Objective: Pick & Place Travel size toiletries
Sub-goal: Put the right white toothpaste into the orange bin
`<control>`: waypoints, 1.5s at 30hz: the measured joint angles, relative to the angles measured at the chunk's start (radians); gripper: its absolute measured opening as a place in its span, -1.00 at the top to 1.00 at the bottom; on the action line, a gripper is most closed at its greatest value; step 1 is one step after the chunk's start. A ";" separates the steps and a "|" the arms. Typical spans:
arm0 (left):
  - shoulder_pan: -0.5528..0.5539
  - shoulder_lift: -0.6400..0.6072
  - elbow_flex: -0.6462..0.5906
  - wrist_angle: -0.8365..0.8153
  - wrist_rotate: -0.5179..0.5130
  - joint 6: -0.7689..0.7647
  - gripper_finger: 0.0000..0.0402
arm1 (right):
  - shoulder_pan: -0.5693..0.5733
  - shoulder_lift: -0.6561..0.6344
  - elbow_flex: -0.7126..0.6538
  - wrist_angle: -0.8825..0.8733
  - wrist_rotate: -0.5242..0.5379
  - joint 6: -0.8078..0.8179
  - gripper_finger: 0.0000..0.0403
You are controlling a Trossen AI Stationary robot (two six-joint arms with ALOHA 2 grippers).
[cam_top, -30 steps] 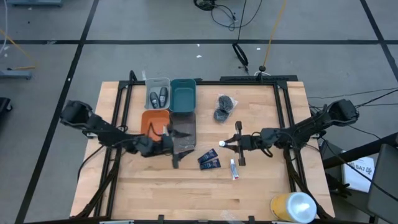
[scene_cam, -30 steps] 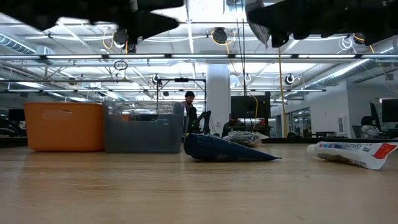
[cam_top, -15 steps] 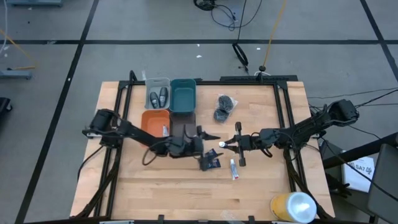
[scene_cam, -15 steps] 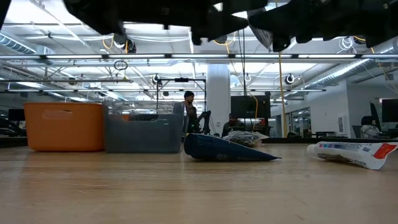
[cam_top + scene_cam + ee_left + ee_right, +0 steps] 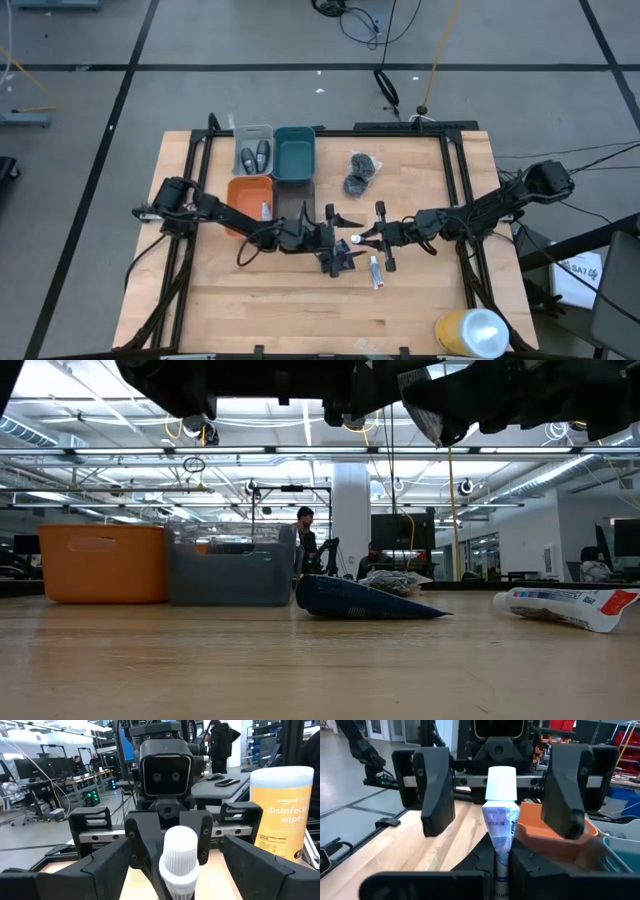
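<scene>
My right gripper hovers over the middle of the table, shut on a white tube whose cap points toward the table's left. My left gripper faces it, open. Its two fingers stand either side of the cap without touching it. Two dark blue packets lie flat under the left gripper, and another white tube lies beside them. Two dark round puffs rest farther back. Two dark grey bottles lie in the clear bin. My right gripper pinches the white tube's flat body between its two fingers. They come level from the table's right and lie along the tube. The tube is lifted clear of the table and sticks out level, its white cap forward beyond the fingertips.
Clear bin, teal bin, orange bin and grey bin stand at the far left of centre. A yellow cylinder stands at the near right corner. Bare wood stretches along the near edge.
My left arm has swung from beside the orange and grey bins toward the table's right. Its gripper now faces the right gripper, with its fingers around the held tube's cap. The right gripper has stayed almost still, keeping the tube.
</scene>
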 joint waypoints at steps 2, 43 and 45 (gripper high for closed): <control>-0.001 0.000 0.000 -0.001 0.000 0.000 -0.52 | 0.000 0.000 0.000 0.010 0.000 0.000 0.93; -0.099 -0.283 0.000 -0.579 -0.410 0.074 0.81 | 0.027 0.000 -0.001 -0.141 -0.002 0.053 0.13; -0.116 -0.330 0.000 -0.696 -0.455 0.010 0.81 | 0.026 -0.001 -0.001 -0.165 0.003 0.056 0.06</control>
